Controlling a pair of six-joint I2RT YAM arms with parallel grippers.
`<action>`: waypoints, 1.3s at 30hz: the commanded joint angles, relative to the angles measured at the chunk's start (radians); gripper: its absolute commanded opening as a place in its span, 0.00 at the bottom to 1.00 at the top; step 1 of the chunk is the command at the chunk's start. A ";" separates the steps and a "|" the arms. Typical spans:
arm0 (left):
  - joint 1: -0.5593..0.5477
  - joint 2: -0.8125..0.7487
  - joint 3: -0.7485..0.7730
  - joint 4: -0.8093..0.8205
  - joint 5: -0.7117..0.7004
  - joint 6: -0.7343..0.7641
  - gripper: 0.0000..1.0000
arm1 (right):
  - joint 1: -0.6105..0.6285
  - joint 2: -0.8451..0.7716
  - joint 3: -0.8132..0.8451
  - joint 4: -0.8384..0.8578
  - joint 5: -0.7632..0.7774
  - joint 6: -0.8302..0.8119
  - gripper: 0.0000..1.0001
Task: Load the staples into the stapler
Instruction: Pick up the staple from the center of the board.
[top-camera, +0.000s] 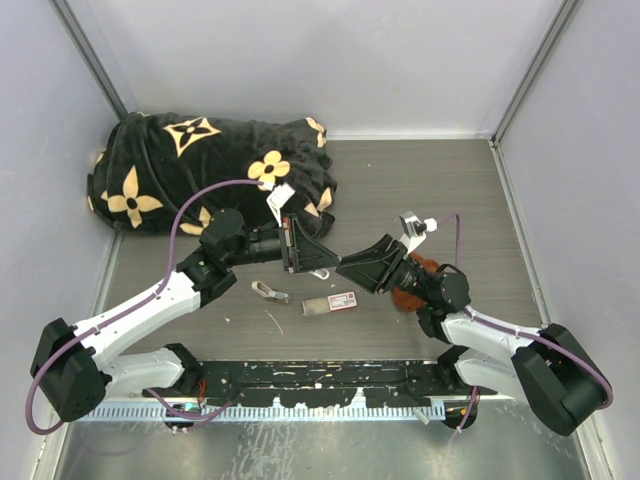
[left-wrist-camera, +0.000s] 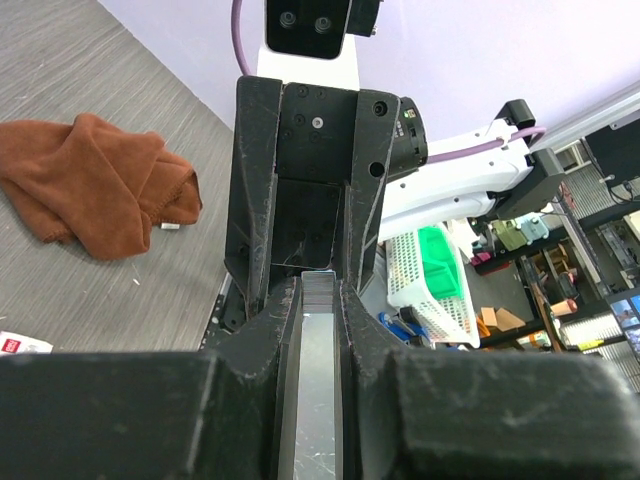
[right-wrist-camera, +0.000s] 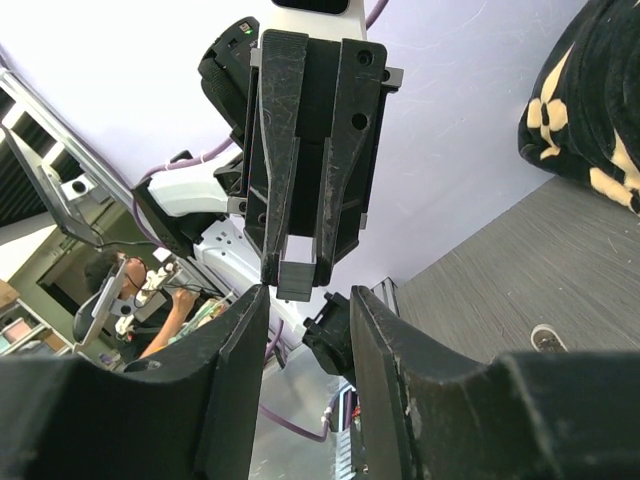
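A silvery strip of staples (left-wrist-camera: 318, 380) lies lengthways between the fingers of my left gripper (left-wrist-camera: 318, 285), which is shut on it. The two grippers meet tip to tip above the table's middle, left gripper (top-camera: 322, 258) facing right gripper (top-camera: 348, 268). In the right wrist view the strip's end (right-wrist-camera: 295, 280) pokes out just beyond my right gripper (right-wrist-camera: 305, 300), which is open with nothing between its fingers. The small pink-white stapler (top-camera: 270, 292) lies on the table below the grippers. Right of it is the white staples box (top-camera: 330, 303) with its red-pink label.
A black blanket with gold flowers (top-camera: 200, 170) is heaped at the back left. A rust-brown cloth (top-camera: 410, 290) lies under my right arm and shows again as a crumpled cloth (left-wrist-camera: 95, 185) in the left wrist view. Grey walls close in the table.
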 joint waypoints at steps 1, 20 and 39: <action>0.001 -0.019 0.002 0.070 0.026 -0.015 0.11 | 0.008 0.003 0.046 0.072 0.001 -0.001 0.44; -0.001 -0.015 -0.015 0.064 0.027 -0.010 0.14 | 0.008 0.044 0.034 0.135 0.028 0.014 0.29; 0.052 -0.097 0.007 -0.149 -0.121 0.093 0.71 | 0.008 -0.125 0.011 -0.288 0.008 -0.183 0.23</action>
